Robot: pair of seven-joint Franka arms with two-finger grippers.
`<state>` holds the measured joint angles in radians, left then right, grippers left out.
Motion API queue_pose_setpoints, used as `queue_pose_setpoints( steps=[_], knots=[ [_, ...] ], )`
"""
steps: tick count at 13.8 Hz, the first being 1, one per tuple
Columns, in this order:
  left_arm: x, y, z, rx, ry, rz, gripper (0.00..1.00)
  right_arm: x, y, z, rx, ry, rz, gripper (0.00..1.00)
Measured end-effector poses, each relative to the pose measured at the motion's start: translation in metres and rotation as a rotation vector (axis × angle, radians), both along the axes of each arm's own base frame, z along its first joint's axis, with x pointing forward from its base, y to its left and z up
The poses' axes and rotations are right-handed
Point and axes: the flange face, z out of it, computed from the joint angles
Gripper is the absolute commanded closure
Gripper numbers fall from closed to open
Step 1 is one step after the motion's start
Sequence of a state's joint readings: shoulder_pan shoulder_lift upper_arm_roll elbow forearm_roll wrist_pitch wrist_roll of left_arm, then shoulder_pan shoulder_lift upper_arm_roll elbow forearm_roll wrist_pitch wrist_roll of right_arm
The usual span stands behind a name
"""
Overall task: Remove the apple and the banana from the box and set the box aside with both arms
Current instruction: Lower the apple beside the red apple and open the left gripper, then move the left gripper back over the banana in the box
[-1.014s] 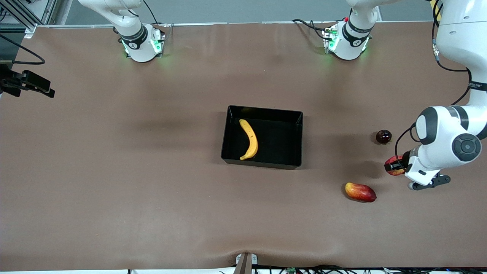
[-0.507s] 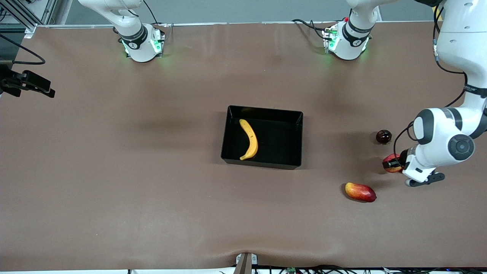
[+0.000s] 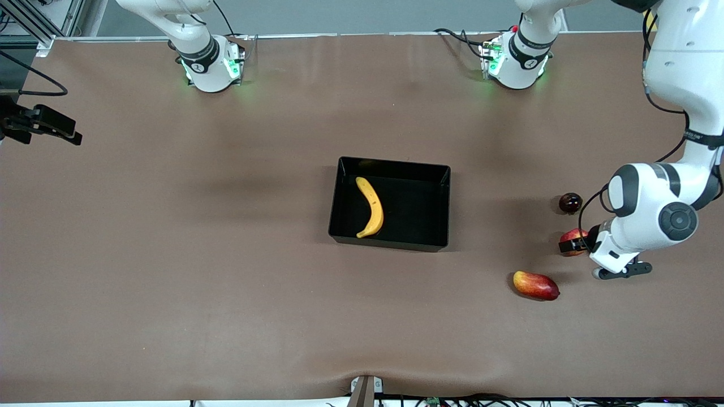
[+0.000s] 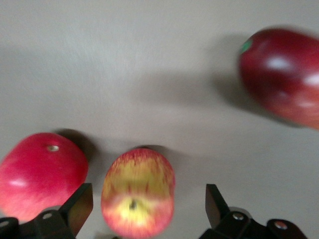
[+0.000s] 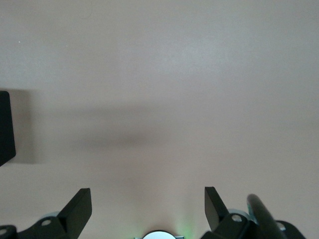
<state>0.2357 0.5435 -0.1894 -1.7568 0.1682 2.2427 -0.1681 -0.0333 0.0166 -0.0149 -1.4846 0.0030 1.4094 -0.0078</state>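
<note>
We have our left gripper (image 4: 144, 211) low at the left arm's end of the tabletop (image 3: 226, 316), fingers released and spread around the apple (image 4: 138, 191), which rests there between two other red fruits. We should lift straight up so neither finger nudges it rolling. The banana (image 3: 370, 207) lies in the box (image 3: 435, 169) mid-tabletop; our right gripper (image 5: 144, 211) waits open.

Evenly and brightly lit from overhead in the front view, with soft broad shadows on the brown bench (image 3: 169, 271) and green glow at both arm bases. Motion-blurred in the left wrist view, smearing the mango-like fruit (image 4: 284, 74). Dull glare on the box (image 3: 390, 244) walls.
</note>
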Motion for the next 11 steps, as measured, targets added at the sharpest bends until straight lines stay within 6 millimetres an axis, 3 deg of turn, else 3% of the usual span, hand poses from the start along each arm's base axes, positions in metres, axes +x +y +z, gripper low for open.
queue_pose_setpoints(
  steps=[2,4,6,9,11],
  knots=[
    [0.005,-0.026,0.057,-0.001,-0.017,-0.038,0.00,0.000,0.000,0.000,0.000,0.000,0.000,0.00],
    [0.001,-0.066,0.110,-0.004,-0.022,-0.083,0.00,0.000,0.000,0.000,0.000,0.000,0.000,0.00],
    [-0.013,-0.113,0.145,-0.008,-0.013,-0.103,0.00,0.000,0.000,0.000,0.000,0.000,0.000,0.00],
    [-0.043,-0.200,0.163,-0.024,0.042,-0.166,0.00,0.000,0.000,0.000,0.000,0.000,0.000,0.00],
    [-0.063,-0.262,0.155,-0.043,0.056,-0.190,0.00,0.000,0.000,0.000,0.000,0.000,0.000,0.00]
  ],
)
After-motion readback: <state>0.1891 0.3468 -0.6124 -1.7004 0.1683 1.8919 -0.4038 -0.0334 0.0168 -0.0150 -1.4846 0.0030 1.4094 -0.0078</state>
